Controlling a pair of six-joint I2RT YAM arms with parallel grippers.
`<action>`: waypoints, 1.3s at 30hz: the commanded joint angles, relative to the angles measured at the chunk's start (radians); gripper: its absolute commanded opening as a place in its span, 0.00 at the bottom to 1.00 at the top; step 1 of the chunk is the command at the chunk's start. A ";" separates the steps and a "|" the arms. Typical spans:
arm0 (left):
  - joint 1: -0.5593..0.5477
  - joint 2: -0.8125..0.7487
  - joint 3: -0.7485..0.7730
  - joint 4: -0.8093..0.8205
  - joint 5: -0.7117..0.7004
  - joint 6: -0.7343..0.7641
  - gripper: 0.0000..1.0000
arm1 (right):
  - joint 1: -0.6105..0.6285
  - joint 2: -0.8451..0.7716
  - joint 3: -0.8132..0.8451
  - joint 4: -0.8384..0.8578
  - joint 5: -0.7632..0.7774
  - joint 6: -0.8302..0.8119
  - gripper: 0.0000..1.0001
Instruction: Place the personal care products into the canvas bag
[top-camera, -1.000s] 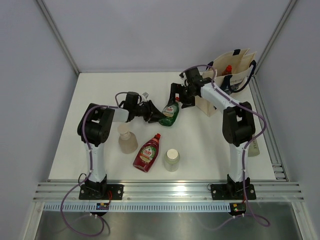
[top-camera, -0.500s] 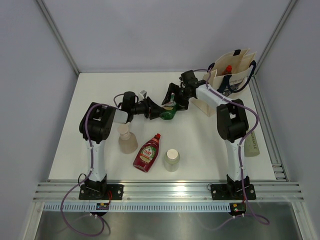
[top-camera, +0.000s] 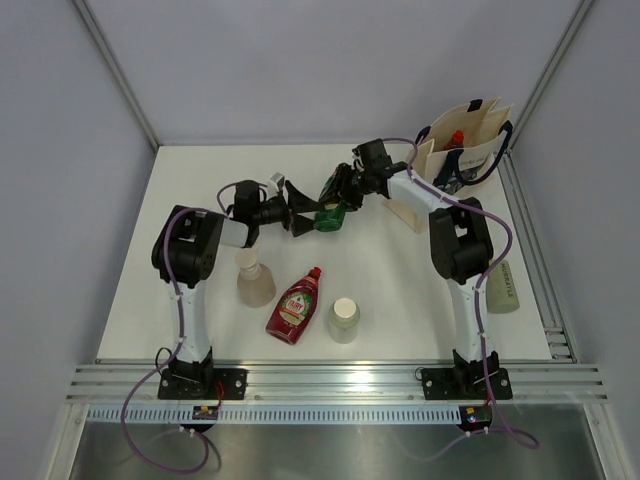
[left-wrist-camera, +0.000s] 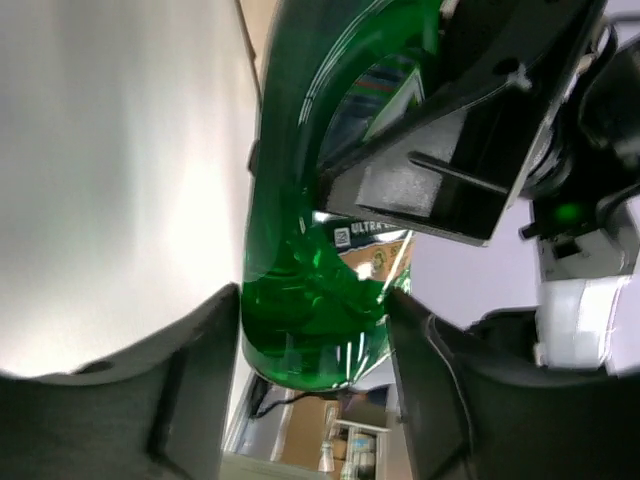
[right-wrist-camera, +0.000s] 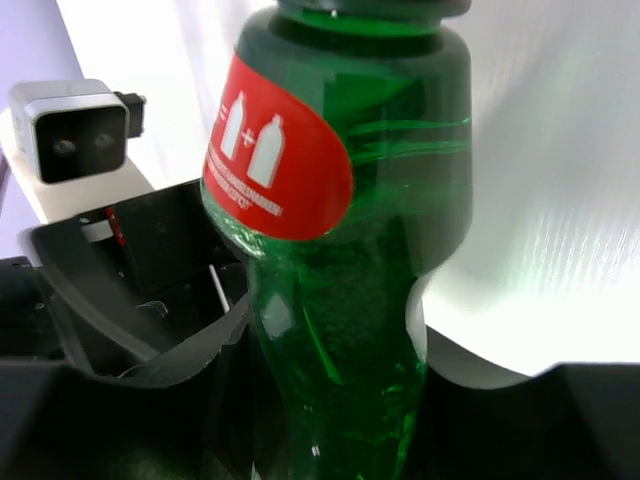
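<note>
A green bottle hangs above the table's middle between my two grippers. My right gripper is shut on its narrow upper part, and its jaws press both sides of the green bottle. My left gripper stands open around the base of the green bottle, with a small gap at one finger. The canvas bag stands at the back right with a red-capped bottle inside it.
On the table near the front lie a red bottle, a beige pump bottle and a pale white-capped bottle. Another pale bottle lies by the right arm near the table's right edge.
My right gripper has closed on the green bottle's upper part. My left gripper has opened off the bottle's base and risen a little.
</note>
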 joint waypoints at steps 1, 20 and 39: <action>-0.021 -0.128 0.002 0.036 0.076 0.061 0.79 | 0.021 -0.078 0.055 0.152 -0.019 -0.051 0.00; 0.026 -0.568 0.158 -1.046 -0.430 1.005 0.99 | 0.021 -0.247 0.262 0.100 -0.288 -0.502 0.00; 0.025 -1.101 -0.160 -0.988 -0.923 1.151 0.99 | -0.456 -0.500 0.408 -0.162 -0.089 -0.825 0.00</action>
